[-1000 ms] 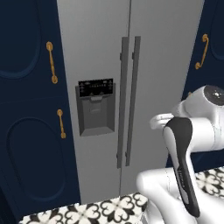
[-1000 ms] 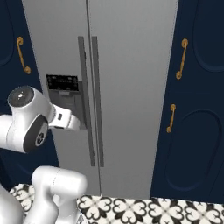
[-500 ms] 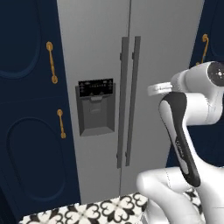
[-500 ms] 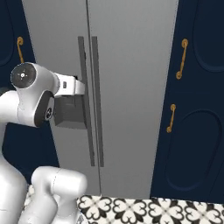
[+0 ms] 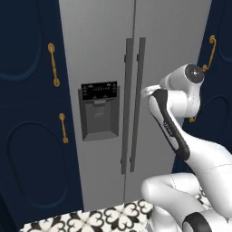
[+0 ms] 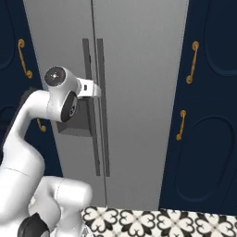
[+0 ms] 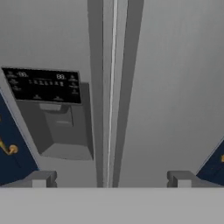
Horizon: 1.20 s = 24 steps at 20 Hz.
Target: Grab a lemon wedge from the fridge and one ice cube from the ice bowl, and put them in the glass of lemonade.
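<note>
- The gripper (image 7: 109,179) is spread fully wide and holds nothing; its two dark finger tips (image 7: 40,178) stand far apart.
- Straight ahead of the hand, the fridge (image 7: 175,87) is closed, both grey doors shut.
- The two vertical bar handles (image 7: 97,87) run up between the fingers, not touched.
- The black dispenser panel (image 7: 43,85) sits ahead and left of the hand.
- Navy cabinets (image 5: 27,113) with gold handles flank the fridge.

Matt brushed-metal fridge (image 5: 99,54), glossy black panel (image 5: 99,91), shiny brass cabinet handles (image 5: 54,64)
</note>
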### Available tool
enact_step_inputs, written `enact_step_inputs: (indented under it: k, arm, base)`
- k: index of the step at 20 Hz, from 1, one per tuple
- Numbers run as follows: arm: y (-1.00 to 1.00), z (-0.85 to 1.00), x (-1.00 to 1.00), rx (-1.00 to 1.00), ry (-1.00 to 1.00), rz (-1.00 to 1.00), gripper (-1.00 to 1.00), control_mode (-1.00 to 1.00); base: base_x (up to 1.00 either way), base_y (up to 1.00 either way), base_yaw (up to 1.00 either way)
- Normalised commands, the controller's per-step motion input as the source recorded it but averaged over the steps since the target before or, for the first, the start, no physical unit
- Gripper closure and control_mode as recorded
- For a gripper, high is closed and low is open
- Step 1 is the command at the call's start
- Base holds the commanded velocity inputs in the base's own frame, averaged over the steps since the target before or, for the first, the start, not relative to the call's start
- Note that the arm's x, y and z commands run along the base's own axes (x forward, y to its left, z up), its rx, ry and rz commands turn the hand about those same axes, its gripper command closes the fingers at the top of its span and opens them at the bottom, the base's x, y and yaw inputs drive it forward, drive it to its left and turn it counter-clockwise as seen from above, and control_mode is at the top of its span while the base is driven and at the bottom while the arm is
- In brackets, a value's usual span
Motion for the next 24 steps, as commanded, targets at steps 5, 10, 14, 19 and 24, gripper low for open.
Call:
enact_step_inputs:
  k: [5, 10, 14, 19, 24]
  arm:
    - [-0.06, -0.24, 0.97, 0.03, 0.03, 0.01, -1.00, -1.00]
    - [0.00, 0.64, 0.16, 0.02, 0.00, -0.04, -1.00, -1.00]
    - [0.02, 0.23, 0.24, 0.00, 0.15, -0.08, -1.00, -1.00]
    - [-0.06, -0.40, 0.39, 0.02, 0.12, -0.01, -1.00, -1.00]
    - [-0.03, -0.28, 0.07, 0.07, -0.30, 0.00, -1.00, -1.00]
  base:
    - [0.00, 0.00, 0.00]
    - [0.00, 0.00, 0.00]
    - [0.00, 0.00, 0.00]
    - [0.00, 0.00, 0.00]
    - [0.00, 0.00, 0.00]
